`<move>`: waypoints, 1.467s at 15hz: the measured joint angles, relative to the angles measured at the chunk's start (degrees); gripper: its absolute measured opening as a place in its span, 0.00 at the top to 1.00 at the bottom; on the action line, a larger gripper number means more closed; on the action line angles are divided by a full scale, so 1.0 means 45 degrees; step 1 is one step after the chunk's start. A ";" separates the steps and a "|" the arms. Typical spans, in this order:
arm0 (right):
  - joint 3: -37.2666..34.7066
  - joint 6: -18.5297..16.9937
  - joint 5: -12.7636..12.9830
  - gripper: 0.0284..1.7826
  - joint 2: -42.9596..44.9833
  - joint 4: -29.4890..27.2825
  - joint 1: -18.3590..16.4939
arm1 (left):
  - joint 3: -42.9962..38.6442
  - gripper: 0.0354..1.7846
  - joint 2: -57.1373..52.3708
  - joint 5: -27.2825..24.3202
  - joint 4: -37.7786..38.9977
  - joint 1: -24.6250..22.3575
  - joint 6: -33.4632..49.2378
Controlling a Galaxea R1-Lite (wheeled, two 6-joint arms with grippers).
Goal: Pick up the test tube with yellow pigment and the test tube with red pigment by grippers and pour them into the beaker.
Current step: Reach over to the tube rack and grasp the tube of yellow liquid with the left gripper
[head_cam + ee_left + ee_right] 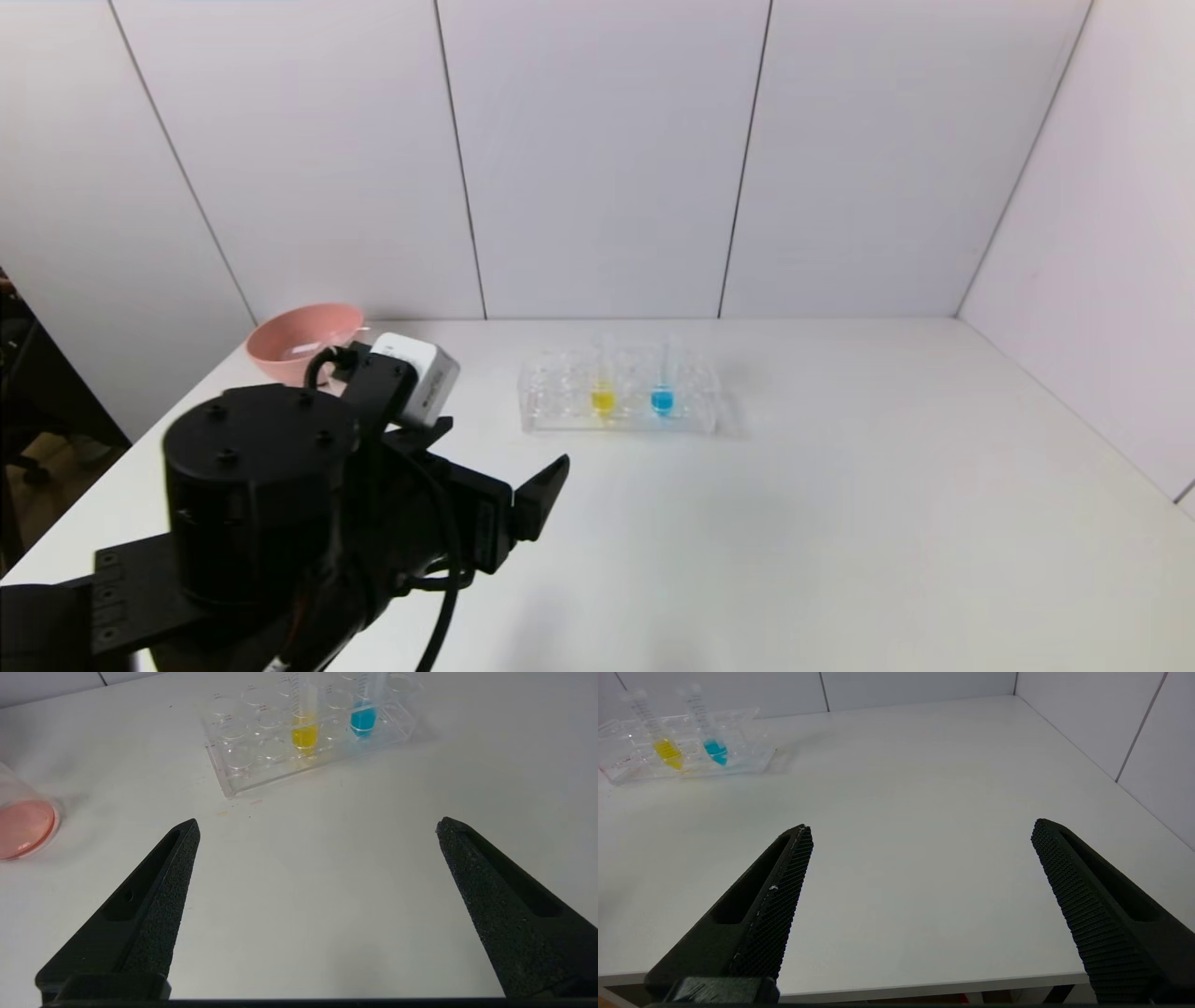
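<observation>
The test tube with yellow pigment [603, 397] stands upright in a clear rack [560, 411] at mid-table; it also shows in the left wrist view [304, 732] and the right wrist view [668, 751]. The test tube with red pigment is out of view. The beaker [21, 828], clear with pinkish-red liquid in its bottom, stands to the rack's left; the left arm hides it in the head view. My left gripper [317, 825] is open and empty over bare table short of the rack. My right gripper [922, 827] is open and empty above the table's near edge.
A tube with blue liquid [662, 399] stands beside the yellow one in the rack. A pink bowl [303, 341] sits at the back left. White walls close the table at the back and right. A few small coloured specks [238, 807] lie before the rack.
</observation>
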State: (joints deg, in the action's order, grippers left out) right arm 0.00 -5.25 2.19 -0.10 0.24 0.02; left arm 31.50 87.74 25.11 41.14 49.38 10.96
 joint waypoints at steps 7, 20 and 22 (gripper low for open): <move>0.0000 0.0005 0.0000 0.04 0.0000 0.0000 0.0000 | 0.3270 0.01 0.5058 0.3343 0.2836 0.0675 0.1059; 0.0000 0.0000 0.0000 0.04 0.0000 0.0005 -0.0005 | 0.8620 0.01 0.9425 0.3397 0.3205 -0.1027 -0.0563; 0.0000 0.0000 0.0000 0.04 0.0000 0.0000 -0.0005 | 0.9243 0.01 0.9817 0.3421 0.3210 -0.1211 -0.0672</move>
State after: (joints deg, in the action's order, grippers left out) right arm 0.00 -5.25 2.19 -0.10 0.24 0.00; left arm 73.09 131.91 40.51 55.59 43.93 7.94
